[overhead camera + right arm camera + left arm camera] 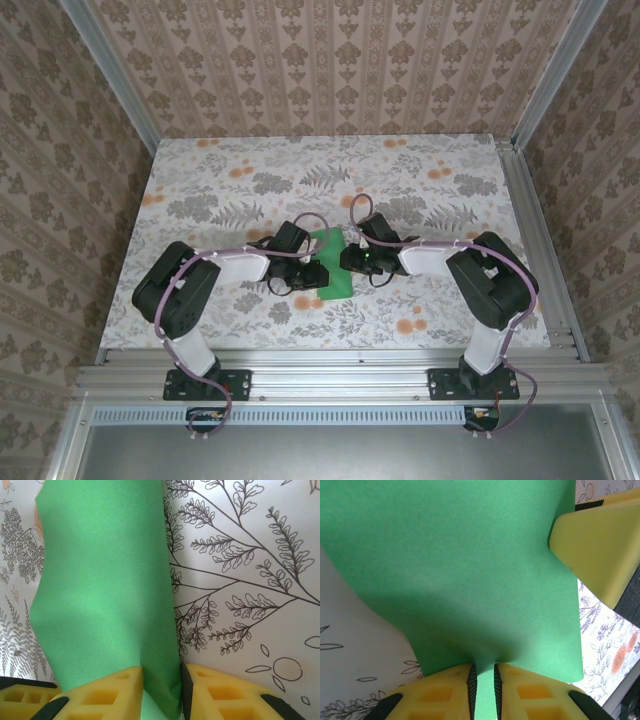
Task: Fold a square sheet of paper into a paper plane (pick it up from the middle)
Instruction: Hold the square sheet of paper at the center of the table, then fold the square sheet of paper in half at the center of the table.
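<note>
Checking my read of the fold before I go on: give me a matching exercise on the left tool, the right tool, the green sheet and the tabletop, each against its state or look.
Column 1
1. left tool
2. right tool
3. square sheet of paper
4. tabletop

Column 2
A. grey-and-orange floral print
B. narrow gap, pinching the sheet's edge
C. bright green, curved, reaching from one tool to the other
D. wider gap, the sheet running between its fingers

Pairs: 1-B; 2-D; 3-C; 4-A
</note>
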Robot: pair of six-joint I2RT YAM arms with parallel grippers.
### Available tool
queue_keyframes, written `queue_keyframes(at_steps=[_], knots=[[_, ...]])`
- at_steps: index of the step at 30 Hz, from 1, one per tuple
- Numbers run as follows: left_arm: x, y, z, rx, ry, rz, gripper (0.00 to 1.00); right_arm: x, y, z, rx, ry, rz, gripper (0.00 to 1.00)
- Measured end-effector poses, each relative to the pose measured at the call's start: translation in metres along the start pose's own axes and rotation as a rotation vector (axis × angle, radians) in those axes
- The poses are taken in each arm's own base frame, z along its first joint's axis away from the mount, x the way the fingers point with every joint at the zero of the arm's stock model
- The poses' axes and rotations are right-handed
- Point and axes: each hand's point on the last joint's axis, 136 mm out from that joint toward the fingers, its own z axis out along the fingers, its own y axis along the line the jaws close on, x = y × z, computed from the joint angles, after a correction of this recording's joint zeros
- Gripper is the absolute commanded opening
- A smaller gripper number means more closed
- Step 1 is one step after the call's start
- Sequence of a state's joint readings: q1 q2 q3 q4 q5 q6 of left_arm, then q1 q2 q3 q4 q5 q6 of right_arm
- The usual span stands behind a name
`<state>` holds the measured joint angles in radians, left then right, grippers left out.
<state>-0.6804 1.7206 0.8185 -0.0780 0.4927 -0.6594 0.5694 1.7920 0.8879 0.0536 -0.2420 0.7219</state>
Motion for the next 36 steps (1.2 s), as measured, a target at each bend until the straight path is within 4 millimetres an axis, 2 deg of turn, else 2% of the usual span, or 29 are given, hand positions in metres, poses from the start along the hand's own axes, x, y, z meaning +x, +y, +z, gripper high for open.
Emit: queue_keyframes(at_steps=[13, 21, 24, 28, 36], knots=[[-0.001, 0.0, 0.001, 0.006, -0.008, 0.006, 0.21, 0.022, -0.007, -0.026, 0.058, 0.072, 0.019, 0.52], [-0.003, -0.002, 0.003, 0.023, -0.018, 0.015, 0.21, 0.047, 0.003, -0.03, 0.053, 0.112, -0.022, 0.53], [-0.004, -0.003, 0.004, 0.028, -0.021, 0.018, 0.21, 0.053, 0.006, -0.028, 0.05, 0.122, -0.03, 0.49], [-0.004, -0.003, 0.004, 0.032, -0.022, 0.02, 0.21, 0.058, 0.002, -0.027, 0.059, 0.126, -0.026, 0.4], [-0.004, -0.005, 0.002, 0.04, -0.023, 0.022, 0.25, 0.058, -0.002, -0.026, 0.07, 0.114, -0.01, 0.3]])
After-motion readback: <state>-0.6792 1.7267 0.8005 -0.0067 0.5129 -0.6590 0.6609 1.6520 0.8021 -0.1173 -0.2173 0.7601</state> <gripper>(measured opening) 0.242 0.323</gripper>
